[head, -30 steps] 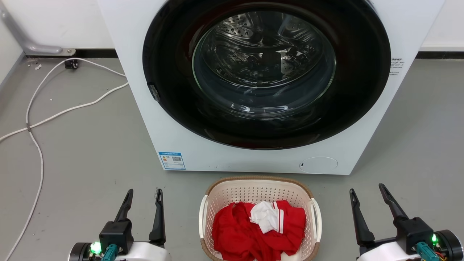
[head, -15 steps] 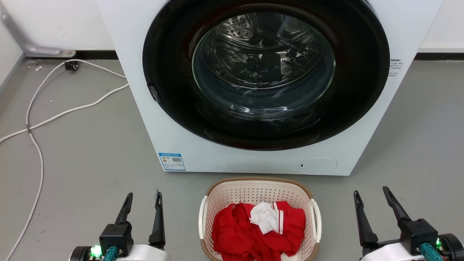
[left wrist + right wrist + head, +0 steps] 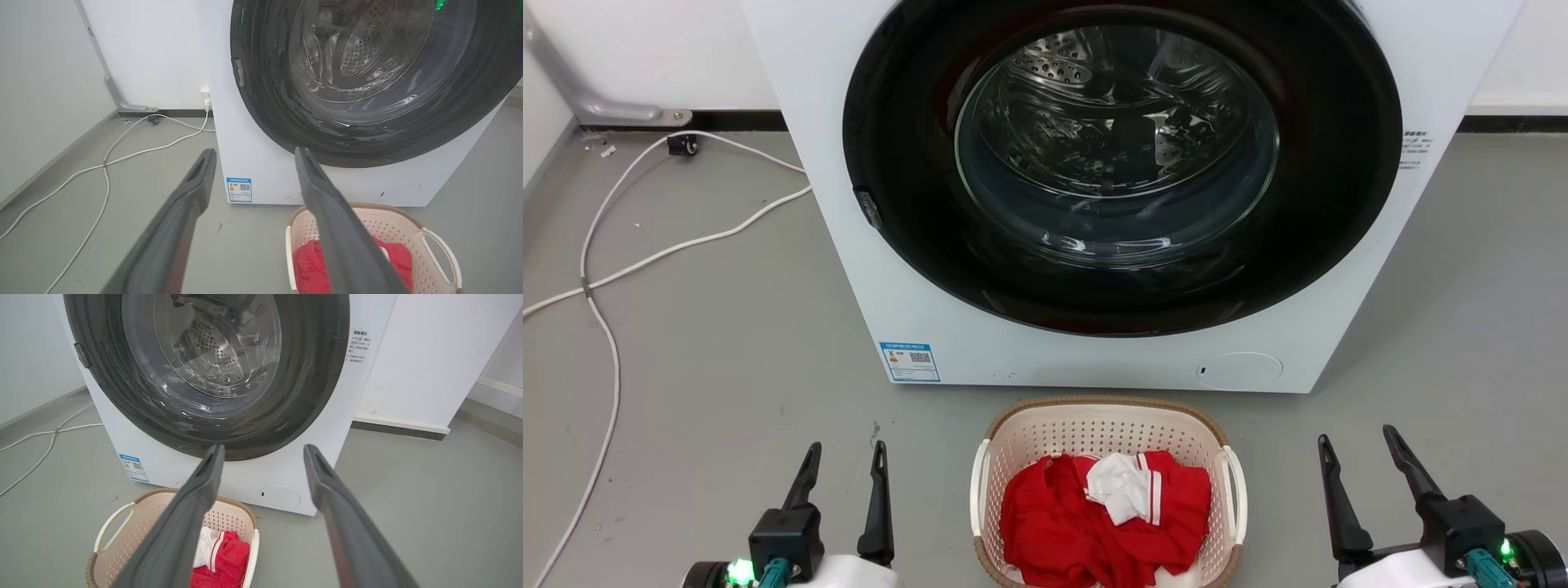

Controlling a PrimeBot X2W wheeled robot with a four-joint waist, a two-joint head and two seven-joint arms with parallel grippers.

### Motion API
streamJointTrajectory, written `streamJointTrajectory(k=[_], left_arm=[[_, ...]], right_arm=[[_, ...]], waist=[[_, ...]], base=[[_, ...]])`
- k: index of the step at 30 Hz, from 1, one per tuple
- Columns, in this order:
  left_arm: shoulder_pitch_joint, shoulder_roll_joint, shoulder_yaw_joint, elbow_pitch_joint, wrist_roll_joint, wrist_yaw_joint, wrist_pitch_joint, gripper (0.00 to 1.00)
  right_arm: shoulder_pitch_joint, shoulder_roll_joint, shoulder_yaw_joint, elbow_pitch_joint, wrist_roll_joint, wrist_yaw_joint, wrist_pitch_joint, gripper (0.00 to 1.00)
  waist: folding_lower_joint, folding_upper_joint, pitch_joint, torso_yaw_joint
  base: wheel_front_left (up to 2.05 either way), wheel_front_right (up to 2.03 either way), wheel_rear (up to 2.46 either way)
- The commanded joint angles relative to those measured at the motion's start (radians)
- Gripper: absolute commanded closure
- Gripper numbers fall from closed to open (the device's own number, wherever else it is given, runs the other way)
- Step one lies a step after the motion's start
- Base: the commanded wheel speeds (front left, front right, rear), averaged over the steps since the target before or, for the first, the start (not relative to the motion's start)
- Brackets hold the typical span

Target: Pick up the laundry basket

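Head view, lower centre: one laundry basket (image 3: 1094, 403) on the floor (image 3: 727, 367), just before one washing machine (image 3: 849, 269), holding one red garment (image 3: 1070, 523) and one white cloth (image 3: 1121, 488). Left gripper (image 3: 847, 447) lower left, right gripper (image 3: 1356, 434) lower right, both spread open, empty, apart from two white handles (image 3: 977, 490). Likely risk: uneven lift, tipping, spilt clothes.

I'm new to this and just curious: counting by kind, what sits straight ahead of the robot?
Washing machine: 1
Laundry basket: 1
Heap of red and white clothes: 1
Total: 3
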Motion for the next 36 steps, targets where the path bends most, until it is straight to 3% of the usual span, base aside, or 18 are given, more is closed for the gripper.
streamJointTrajectory(k=[1,9,19,36], left_arm=[[-0.007,-0.002,-0.001,0.007,0.002,-0.001,-0.003,0.0],[-0.097,-0.001,-0.025,0.112,0.026,-0.026,-0.003,0.0],[-0.276,0.01,-0.059,0.364,0.046,-0.066,-0.003,0.0],[-0.635,0.026,-0.145,0.84,0.055,-0.115,-0.003,0.0]], right_arm=[[0.002,-0.003,0.0,0.004,0.001,0.0,-0.002,0.0],[-0.065,-0.003,0.005,0.103,-0.039,0.0,-0.002,0.0],[-0.231,-0.002,0.011,0.316,-0.106,0.0,-0.002,0.0],[-0.612,-0.002,0.059,0.809,-0.206,0.0,-0.002,0.0]], waist=[[0.0,-0.0001,0.002,0.0],[0.0,-0.0001,0.056,-0.003],[0.0,-0.0001,0.166,-0.014],[0.0,-0.0001,0.411,-0.031]], base=[[0.0,0.0,0.0],[0.0,0.0,0.0],[0.0,0.0,0.0],[0.0,0.0,0.0]])
